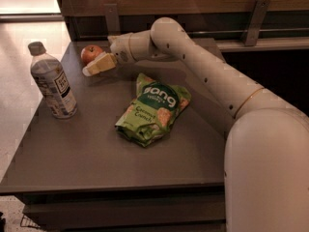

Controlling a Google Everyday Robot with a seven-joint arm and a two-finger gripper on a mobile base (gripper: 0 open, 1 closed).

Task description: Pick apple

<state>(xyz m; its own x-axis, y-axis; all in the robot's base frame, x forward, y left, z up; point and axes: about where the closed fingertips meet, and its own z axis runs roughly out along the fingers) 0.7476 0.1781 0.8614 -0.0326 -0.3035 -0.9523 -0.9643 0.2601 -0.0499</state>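
Observation:
The apple [90, 52] is small, round and red with yellowish patches, and sits at the far left corner of the dark table [87, 144]. My gripper [98, 65], cream-coloured at the end of the white arm, reaches in from the right. It lies just in front of the apple, overlapping its lower right side and close to the table top. Part of the apple is hidden behind it.
A clear plastic water bottle [51, 83] stands upright at the table's left edge. A green snack bag [152, 110] lies flat in the middle. A wooden wall with metal brackets [256, 21] runs behind the table. My arm [207, 76] spans the right side.

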